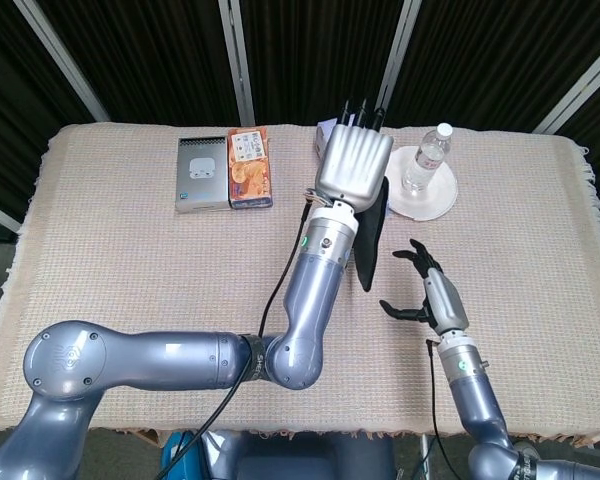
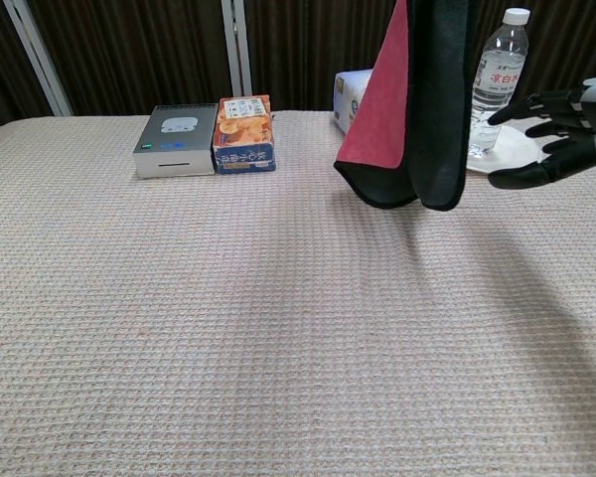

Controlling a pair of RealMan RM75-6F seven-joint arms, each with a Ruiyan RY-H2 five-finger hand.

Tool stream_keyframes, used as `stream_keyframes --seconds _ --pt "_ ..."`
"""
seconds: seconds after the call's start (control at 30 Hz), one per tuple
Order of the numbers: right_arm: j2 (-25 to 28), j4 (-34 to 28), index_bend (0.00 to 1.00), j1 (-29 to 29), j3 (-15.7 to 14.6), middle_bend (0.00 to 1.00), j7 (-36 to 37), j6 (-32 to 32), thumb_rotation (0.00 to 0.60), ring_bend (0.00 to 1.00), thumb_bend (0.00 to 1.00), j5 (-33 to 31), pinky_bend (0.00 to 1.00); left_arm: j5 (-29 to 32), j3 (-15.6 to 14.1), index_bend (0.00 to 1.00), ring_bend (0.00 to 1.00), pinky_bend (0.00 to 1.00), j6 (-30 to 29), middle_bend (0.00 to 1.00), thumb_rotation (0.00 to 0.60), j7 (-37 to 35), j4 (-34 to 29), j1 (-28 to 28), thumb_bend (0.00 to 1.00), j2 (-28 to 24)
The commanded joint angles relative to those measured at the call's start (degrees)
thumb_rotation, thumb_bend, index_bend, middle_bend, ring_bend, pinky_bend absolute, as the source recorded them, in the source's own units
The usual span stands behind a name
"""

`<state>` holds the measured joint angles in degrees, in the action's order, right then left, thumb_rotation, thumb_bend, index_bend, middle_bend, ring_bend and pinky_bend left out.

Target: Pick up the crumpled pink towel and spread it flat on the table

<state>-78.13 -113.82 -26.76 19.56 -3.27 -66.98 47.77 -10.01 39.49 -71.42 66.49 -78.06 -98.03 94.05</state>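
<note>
Here the left hand [image 1: 352, 165] grips the pink towel [image 2: 417, 109], which hangs lifted above the worktop [image 2: 228, 318] toward its far edge, near the water bottle [image 2: 497, 70]. The right hand [image 1: 425, 292] hovers beside it, fingers [image 2: 546, 174] spread, holding nothing.

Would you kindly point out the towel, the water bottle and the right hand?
towel [image 2: 417, 109], chest view, hanging cloth's middle.
water bottle [image 1: 426, 160], head view, its body.
right hand [image 2: 556, 134], chest view, palm.
</note>
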Motion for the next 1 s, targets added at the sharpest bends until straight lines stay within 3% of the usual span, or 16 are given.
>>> stream_keyframes --seconds 0.03,0.5,1.0 --pt "-0.9 -0.6 0.2 -1.0 0.6 0.0 -0.6 0.3 0.6 0.0 0.22 -1.9 0.0 -0.3 -0.3 0.63 0.0 0.0 0.2 0.15 0.6 -0.3 0.5 -0.4 0.48 0.4" --pt "-4.0 1.7 0.2 -3.4 2.1 0.0 -3.4 -2.5 0.6 0.0 0.22 -7.9 0.0 -2.9 0.0 0.63 0.0 0.0 1.7 0.14 0.6 -5.5 3.1 -2.4 0.48 3.5" --pt "-7.8 4.8 0.49 -4.1 1.7 0.01 -6.3 -6.5 0.6 0.0 0.25 -10.7 0.0 -3.8 -0.3 0.63 0.0 0.0 1.4 0.14 0.6 -7.5 2.6 -2.2 0.48 3.4"
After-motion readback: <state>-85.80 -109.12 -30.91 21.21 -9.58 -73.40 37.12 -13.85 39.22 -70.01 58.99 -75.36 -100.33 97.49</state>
